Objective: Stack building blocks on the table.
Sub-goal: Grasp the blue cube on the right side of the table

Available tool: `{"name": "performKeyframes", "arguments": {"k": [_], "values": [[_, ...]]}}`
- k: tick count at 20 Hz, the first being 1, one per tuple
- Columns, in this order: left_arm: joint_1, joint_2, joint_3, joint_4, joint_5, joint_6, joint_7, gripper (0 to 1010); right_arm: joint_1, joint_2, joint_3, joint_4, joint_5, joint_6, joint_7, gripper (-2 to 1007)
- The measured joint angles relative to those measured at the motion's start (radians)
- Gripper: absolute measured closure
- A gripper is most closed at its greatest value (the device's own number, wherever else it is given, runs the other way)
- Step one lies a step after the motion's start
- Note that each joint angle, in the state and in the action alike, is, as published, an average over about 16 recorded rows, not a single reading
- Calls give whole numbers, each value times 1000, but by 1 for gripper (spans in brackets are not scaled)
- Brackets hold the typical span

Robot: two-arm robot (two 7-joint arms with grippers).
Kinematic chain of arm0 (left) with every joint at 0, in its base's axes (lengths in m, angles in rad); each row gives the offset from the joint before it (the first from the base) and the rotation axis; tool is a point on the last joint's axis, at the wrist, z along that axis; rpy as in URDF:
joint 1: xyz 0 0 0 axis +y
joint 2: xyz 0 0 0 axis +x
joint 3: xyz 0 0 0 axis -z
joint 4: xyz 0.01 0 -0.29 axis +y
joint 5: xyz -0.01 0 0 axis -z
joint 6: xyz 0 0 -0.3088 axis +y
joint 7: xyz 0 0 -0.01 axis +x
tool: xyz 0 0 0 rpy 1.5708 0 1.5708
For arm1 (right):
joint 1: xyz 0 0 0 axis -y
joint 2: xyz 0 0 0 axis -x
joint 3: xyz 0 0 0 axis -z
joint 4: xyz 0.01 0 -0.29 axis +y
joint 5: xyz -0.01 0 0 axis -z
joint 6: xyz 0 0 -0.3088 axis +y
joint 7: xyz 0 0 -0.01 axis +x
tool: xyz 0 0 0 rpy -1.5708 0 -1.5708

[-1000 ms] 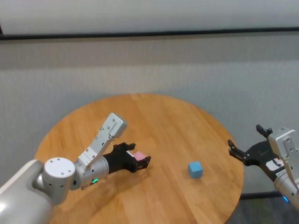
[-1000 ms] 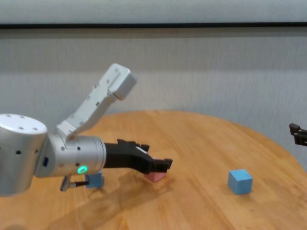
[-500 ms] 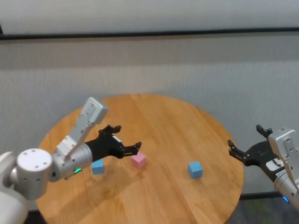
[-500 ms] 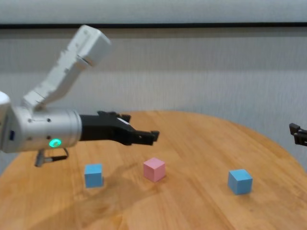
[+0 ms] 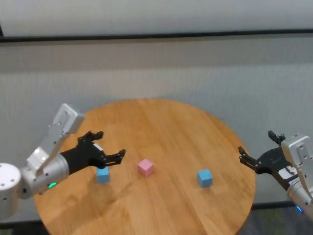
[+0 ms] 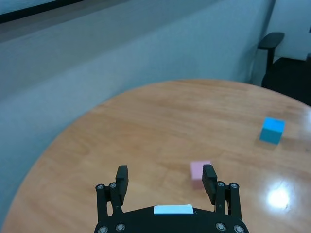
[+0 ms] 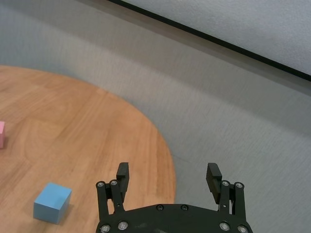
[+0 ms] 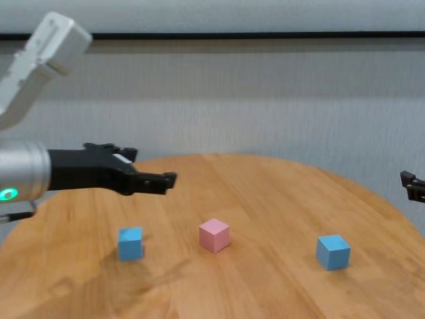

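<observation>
right gripper (image 8: 413, 186): in chest view only a fingertip shows, the rest cut by the edge.
table (image 5: 171, 127): near edge cut off in head view.

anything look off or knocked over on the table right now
Nothing stands out. The pink block and the two blue blocks sit flat and apart on the table, none stacked yet. The left gripper hangs open above the table; the right gripper is open off the table's edge.

Colours here: pale pink block (image 5: 145, 167) in the middle, light blue block (image 5: 102, 174) on the left, another light blue one (image 5: 204, 177) on the right, all plain, on a light brown wood-plank table (image 5: 171, 122).
</observation>
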Motion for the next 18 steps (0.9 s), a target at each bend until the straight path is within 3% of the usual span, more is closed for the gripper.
{"name": "performKeyframes", "arguments": {"k": [4, 9, 13, 18], "values": [[41, 43, -19, -54, -16, 9, 9, 8, 0, 0, 0, 0, 0, 0, 0, 5], [73, 74, -34, -91, -29, 17, 18, 8, -2, -2, 1, -7, 2, 9, 0, 4], [84, 84, -39, -102, -32, 19, 21, 8, -6, -4, -1, -27, -5, 33, -1, 4], [81, 81, -38, -98, -31, 18, 20, 8, -14, -16, -3, -66, -15, 88, -5, 4]]}}
